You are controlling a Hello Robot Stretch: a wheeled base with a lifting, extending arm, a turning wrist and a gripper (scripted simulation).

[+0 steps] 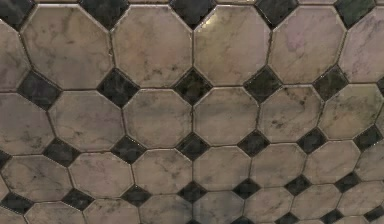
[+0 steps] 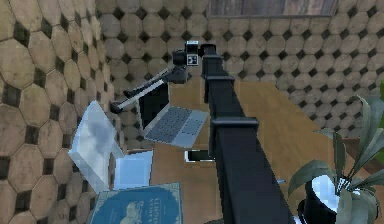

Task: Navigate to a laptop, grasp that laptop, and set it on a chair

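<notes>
A dark grey laptop (image 2: 172,120) stands with its lid up on a wooden table (image 2: 270,120) in the arm side view. A second, pale blue-white laptop (image 2: 100,152) lies nearer, at the table's left edge against the tiled wall. The arm's dark bar (image 2: 225,120) rises over the table to two white marker squares. Left of them the gripper (image 2: 122,102) reaches down toward the top edge of the pale laptop's screen. I cannot tell whether it touches the laptop or holds anything.
A small flat phone-like thing (image 2: 197,155) lies beside the arm. A blue book (image 2: 135,206) lies at the table's near left. A potted plant (image 2: 345,185) stands at the bottom right. Octagon-tiled walls (image 2: 45,70) close the left and far sides, and the same tiles (image 1: 190,110) span the forward view.
</notes>
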